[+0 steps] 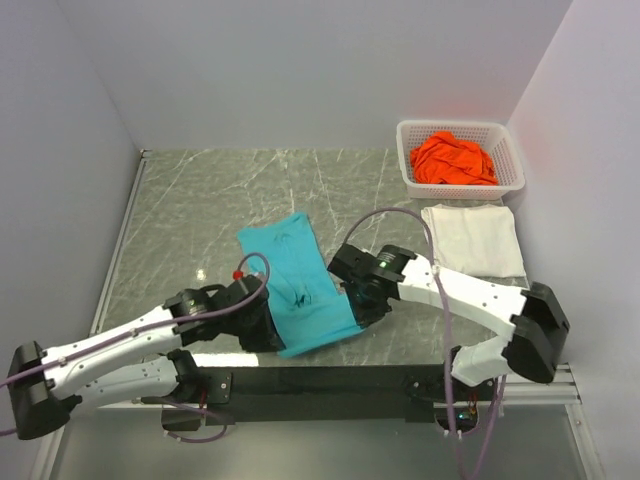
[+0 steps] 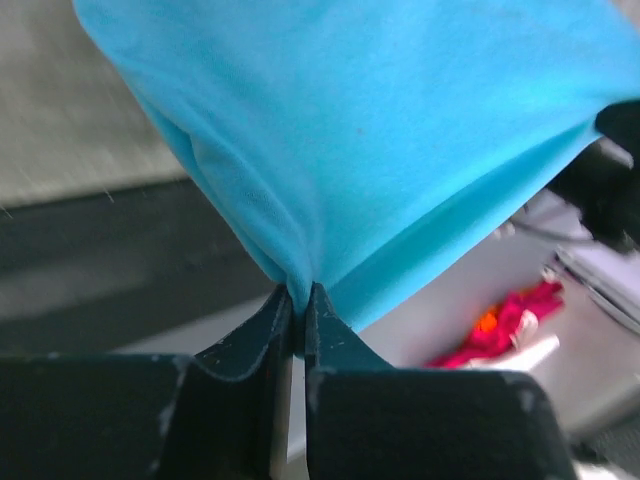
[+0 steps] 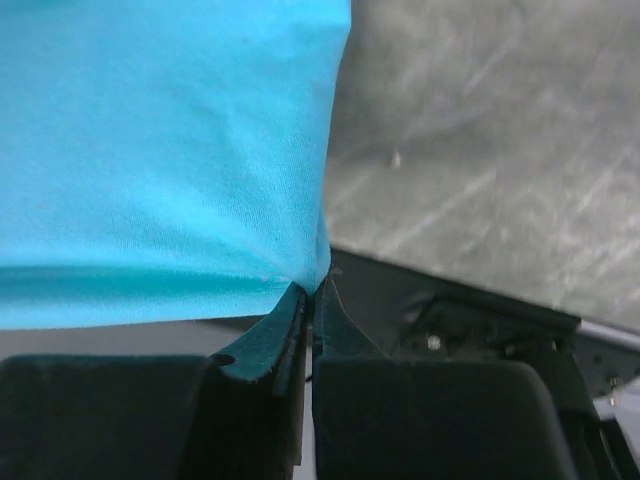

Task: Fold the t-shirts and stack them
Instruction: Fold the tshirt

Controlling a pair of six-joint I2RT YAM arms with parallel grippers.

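Overhead, the grey marbled table (image 1: 200,200) is hemmed in by pale walls (image 1: 60,150) on the left, far and right sides. A black rail (image 1: 330,382) runs along its near edge between the arm bases. Open tabletop stretches to the left of the teal t-shirt (image 1: 295,275) and beyond it. The right side is more crowded: a white lattice basket (image 1: 412,140) stands in the far right corner, and the white t-shirt (image 1: 470,240) lies just in front of it, folded flat into a rectangle. The orange t-shirt (image 1: 455,160) sits crumpled inside the basket.

The teal t-shirt is a long, narrow strip in the middle, running slantwise from mid-table to the near edge, with small dark marks near its centre.

The left gripper (image 2: 300,292) has its jaws pressed together on the strip's near left corner, and the cloth fans up taut from the tips. The right gripper (image 3: 312,290) is likewise clamped on the near right corner.

The left arm (image 1: 110,350) lies low, reaching rightward from its base. The right arm (image 1: 470,295) bends at a raised elbow by the right wall, its forearm reaching left.
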